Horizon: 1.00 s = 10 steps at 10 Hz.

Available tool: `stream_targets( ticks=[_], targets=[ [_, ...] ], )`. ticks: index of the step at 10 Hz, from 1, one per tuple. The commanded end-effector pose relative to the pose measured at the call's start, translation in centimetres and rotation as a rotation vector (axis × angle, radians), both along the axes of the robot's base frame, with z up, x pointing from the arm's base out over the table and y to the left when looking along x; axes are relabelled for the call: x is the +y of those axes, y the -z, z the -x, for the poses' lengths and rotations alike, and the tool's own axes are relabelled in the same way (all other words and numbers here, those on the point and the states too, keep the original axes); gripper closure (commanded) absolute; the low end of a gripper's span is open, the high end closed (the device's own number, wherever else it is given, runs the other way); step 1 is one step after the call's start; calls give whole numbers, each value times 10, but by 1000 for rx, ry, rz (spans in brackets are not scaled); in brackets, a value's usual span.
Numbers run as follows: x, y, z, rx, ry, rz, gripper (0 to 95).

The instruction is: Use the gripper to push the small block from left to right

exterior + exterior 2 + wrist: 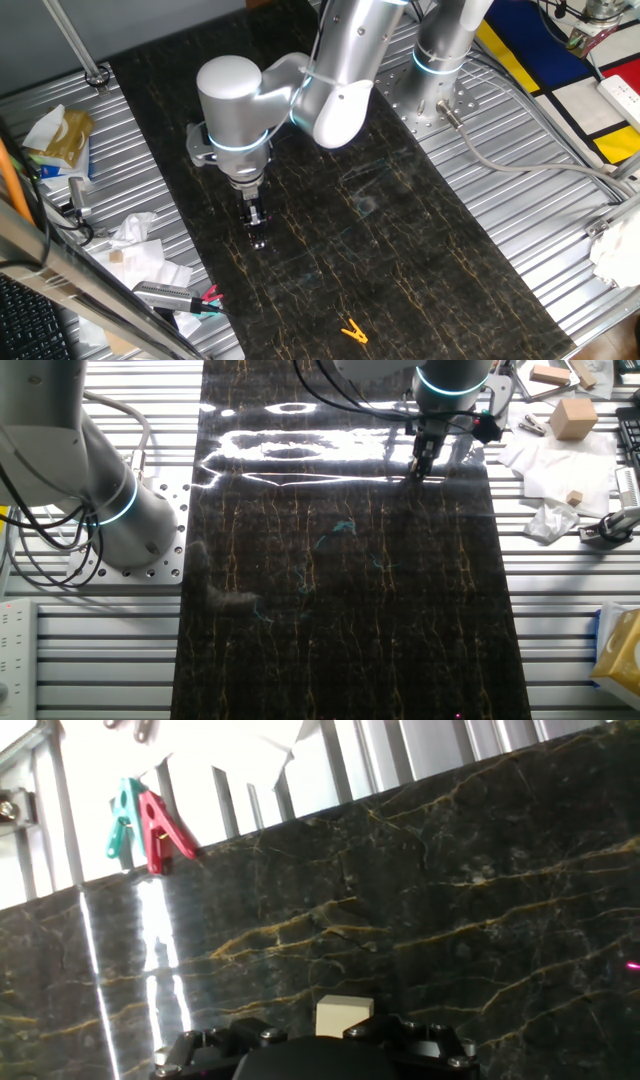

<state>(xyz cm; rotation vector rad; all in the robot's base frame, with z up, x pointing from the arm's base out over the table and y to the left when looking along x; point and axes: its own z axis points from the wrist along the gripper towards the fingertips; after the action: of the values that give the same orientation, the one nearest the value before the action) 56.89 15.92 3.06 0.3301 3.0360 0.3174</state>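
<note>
Pincer [258,238] low over the dark marble worktop [400,250], small block [343,1016] right at its tip.

Fingers point straight down from the silver arm with the teal ring, and in the hand view the pale cube sits just ahead of the black finger housing, apparently touching or nearly so; whether the jaws are open or closed cannot be told from any view. That low, upright stance suits a sideways shove rather than a grasp (the block looks about as wide as the tip). Gold-veined black stone gives a smooth, glossy sliding surface, glare streaking it. Ribbed aluminium panels [560,240] flank the slab. Red and teal clips [145,820] lie off its edge, a yellow-orange clip [352,331] rests well apart, and crumpled tissue [135,250] clutters one side.
</note>
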Motion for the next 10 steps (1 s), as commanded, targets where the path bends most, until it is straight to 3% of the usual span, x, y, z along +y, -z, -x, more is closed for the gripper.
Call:
stream_targets(
  ticks=[1, 6, 10],
  targets=[
    [0, 1, 0, 1, -12, 8, 190],
    [0, 1, 0, -36, -235, 108, 190],
    [0, 1, 0, -33, -314, 110, 190]
  ],
)
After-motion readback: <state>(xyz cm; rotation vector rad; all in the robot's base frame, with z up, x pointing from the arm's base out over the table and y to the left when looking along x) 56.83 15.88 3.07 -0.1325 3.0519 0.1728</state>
